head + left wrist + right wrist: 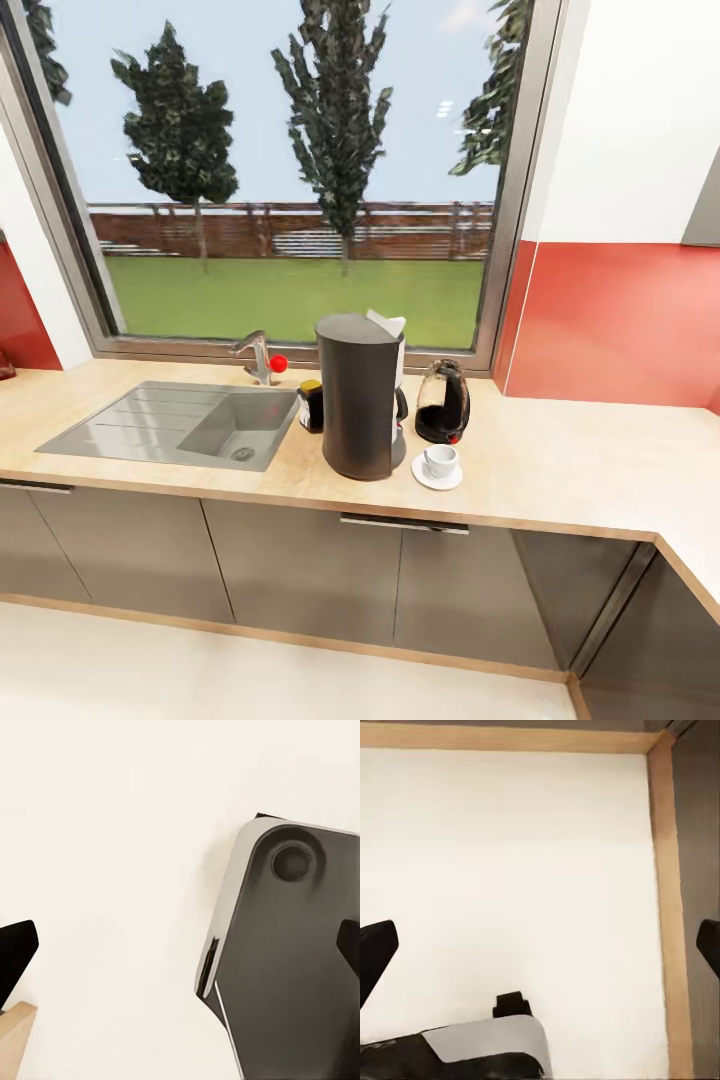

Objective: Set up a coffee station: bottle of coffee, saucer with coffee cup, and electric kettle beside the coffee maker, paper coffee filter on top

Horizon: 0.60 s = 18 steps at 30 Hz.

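Note:
The tall dark grey coffee maker (pixel 360 400) stands on the light wood countertop (pixel 580 460) under the window. A white paper coffee filter (pixel 388 323) rests on its top. The bottle of coffee (pixel 311 403), yellow-lidded, sits close on its left. On its right stands the dark glass electric kettle (pixel 442 402). In front of the kettle the white coffee cup (pixel 439 460) sits on the saucer (pixel 437 480). My left gripper (pixel 180 952) is open over pale floor beside my own dark base (pixel 292 967). My right gripper (pixel 540 949) is open too, holding nothing. The kitchen shelf is out of view.
A grey sink (pixel 180 425) with a red-knobbed faucet (pixel 262 358) lies left of the coffee items. Grey cabinets (pixel 300 570) run under the counter, which turns a corner at the right. The right wrist view shows floor bordered by wooden plinth trim (pixel 667 907).

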Motion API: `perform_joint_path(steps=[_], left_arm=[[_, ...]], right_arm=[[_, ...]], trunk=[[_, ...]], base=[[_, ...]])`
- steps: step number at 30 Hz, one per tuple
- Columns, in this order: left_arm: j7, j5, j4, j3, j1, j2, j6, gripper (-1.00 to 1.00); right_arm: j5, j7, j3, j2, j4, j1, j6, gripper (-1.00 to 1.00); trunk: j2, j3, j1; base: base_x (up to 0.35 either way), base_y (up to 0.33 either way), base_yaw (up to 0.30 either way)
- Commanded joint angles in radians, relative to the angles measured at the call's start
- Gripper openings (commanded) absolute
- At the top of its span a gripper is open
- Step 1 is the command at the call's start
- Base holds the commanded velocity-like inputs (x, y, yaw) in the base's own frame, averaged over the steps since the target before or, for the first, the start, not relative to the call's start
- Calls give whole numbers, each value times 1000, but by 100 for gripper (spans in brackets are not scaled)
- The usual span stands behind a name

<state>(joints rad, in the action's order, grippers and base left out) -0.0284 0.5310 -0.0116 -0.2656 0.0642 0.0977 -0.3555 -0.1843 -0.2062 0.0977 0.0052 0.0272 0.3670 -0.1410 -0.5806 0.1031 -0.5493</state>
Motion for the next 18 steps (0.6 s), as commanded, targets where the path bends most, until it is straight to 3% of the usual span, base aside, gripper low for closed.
perform_joint_path(steps=[1, 4, 7, 13, 18], left_arm=[[-3, 6, -1, -9, 0, 0, -2, 100], [-2, 6, -1, -9, 0, 1, -2, 100], [-2, 6, -1, -10, 0, 3, -2, 100], [-2, 5, 0, -10, 0, 3, -1, 100], [-3, 4, 4, -13, 1, 4, 3, 100]], right_arm=[[-9, 16, 9, 1, -1, 1, 47, 100], [-6, 136, 8, -4, -2, 0, 168, 100], [-6, 165, 8, -10, -1, 0, 280, 100], [-6, 171, 8, -12, -2, -4, 319, 100], [-5, 174, 8, -9, -3, -60, 347, 100]], trunk=[[-1, 1, 0], [-1, 1, 0], [-1, 1, 0], [-1, 1, 0], [-1, 1, 0]], base=[[0, 0, 0], [0, 0, 0], [0, 0, 0], [0, 0, 0], [0, 0, 0]])
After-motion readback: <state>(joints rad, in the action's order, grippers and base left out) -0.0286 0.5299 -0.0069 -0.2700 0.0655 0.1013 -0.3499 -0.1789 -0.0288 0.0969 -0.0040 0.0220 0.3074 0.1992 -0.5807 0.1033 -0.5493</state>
